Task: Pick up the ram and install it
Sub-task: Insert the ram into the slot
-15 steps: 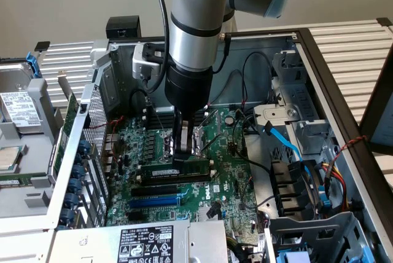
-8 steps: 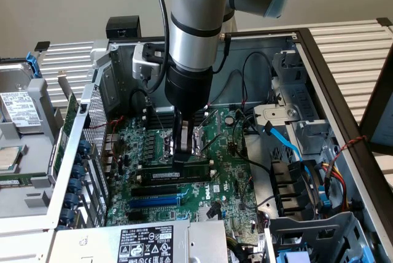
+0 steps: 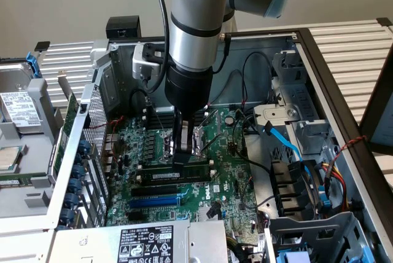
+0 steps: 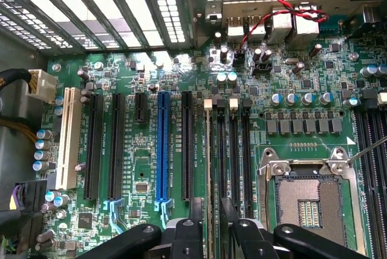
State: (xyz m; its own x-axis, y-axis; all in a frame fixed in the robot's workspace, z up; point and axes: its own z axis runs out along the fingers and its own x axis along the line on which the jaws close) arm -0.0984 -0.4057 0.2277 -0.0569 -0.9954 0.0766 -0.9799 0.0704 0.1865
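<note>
Beside the empty silver processor socket (image 4: pixel 308 201), the long thin green ram stick (image 3: pixel 175 174) stands edge-up, seemingly seated in its black slot (image 4: pixel 208 104), so the black gripper (image 3: pixel 182 152) straddles it, jaws parted, holding nothing.

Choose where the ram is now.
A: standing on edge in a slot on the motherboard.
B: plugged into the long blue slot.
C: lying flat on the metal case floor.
A: the ram stands on edge in a slot on the motherboard, directly under the gripper.
</note>
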